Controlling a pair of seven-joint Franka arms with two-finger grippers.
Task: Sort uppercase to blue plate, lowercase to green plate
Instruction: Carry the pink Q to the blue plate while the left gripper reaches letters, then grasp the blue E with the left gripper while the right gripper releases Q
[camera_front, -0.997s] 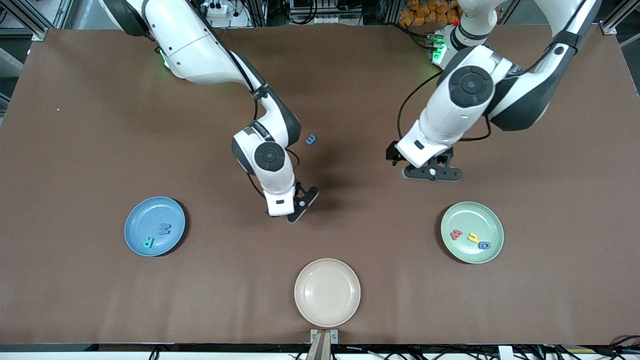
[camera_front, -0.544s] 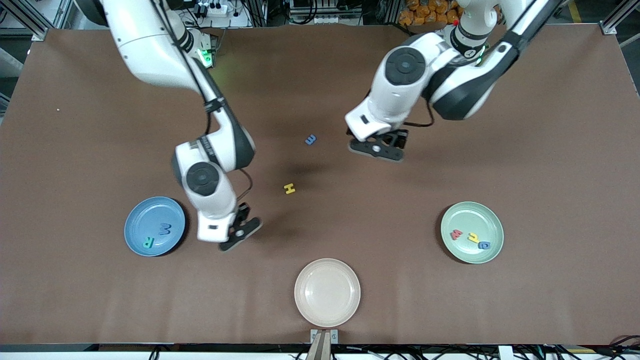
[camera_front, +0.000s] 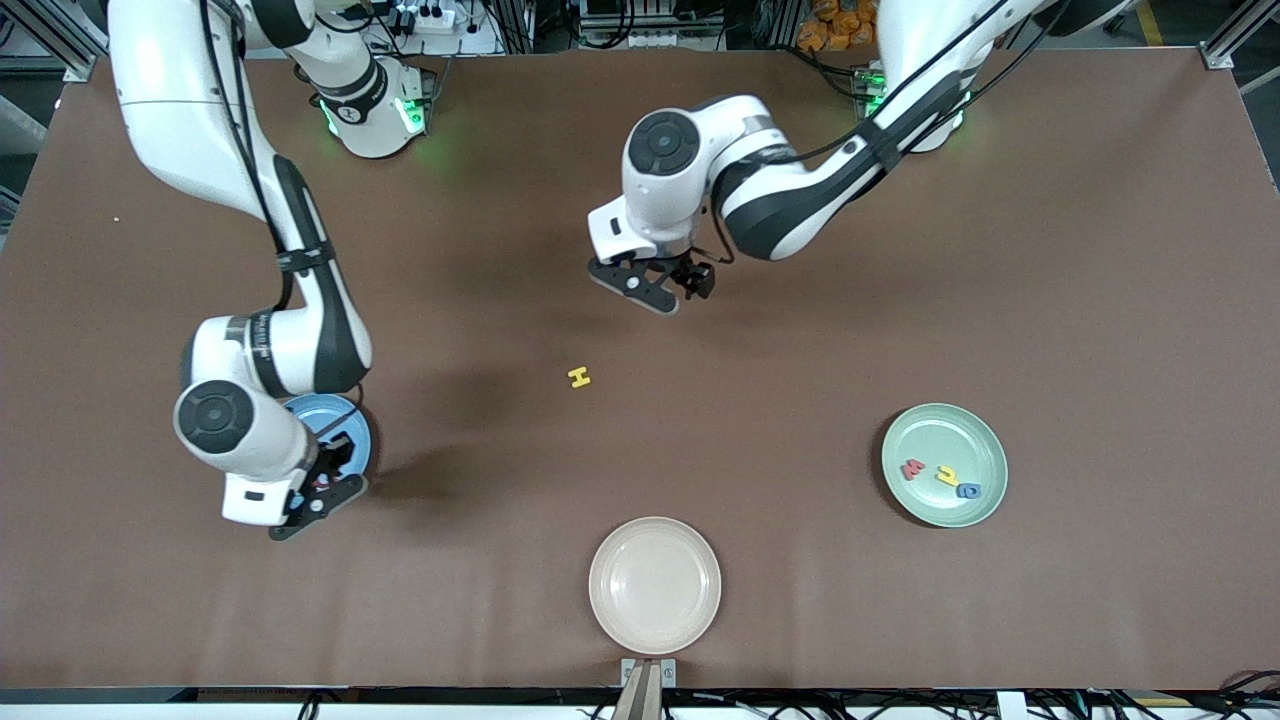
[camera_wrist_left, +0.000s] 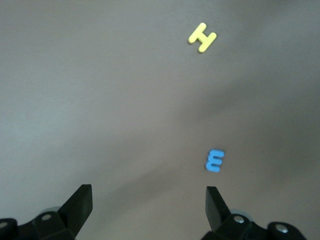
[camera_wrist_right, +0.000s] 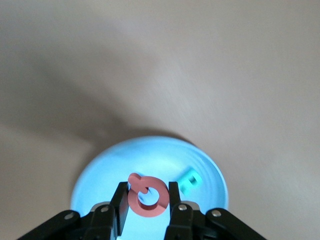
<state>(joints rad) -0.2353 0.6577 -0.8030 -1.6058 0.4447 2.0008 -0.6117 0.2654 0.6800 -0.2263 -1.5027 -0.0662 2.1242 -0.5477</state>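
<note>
Right gripper (camera_wrist_right: 147, 200) has its jaws clamped on the red Q (camera_wrist_right: 146, 196) over the blue plate (camera_wrist_right: 100, 170), close to its rim: a release here could drop it onto the worktop (camera_front: 200, 620). Left gripper (camera_wrist_left: 147, 210), jaws fully apart and empty, hangs over the blue m (camera_wrist_left: 214, 161); a skewed descent could knock the m aside. H (camera_front: 579, 377) lies loose mid-worktop.

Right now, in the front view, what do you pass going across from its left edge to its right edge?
right gripper holding the red Q over the blue plate → yellow H → cream plate → green plate
</note>
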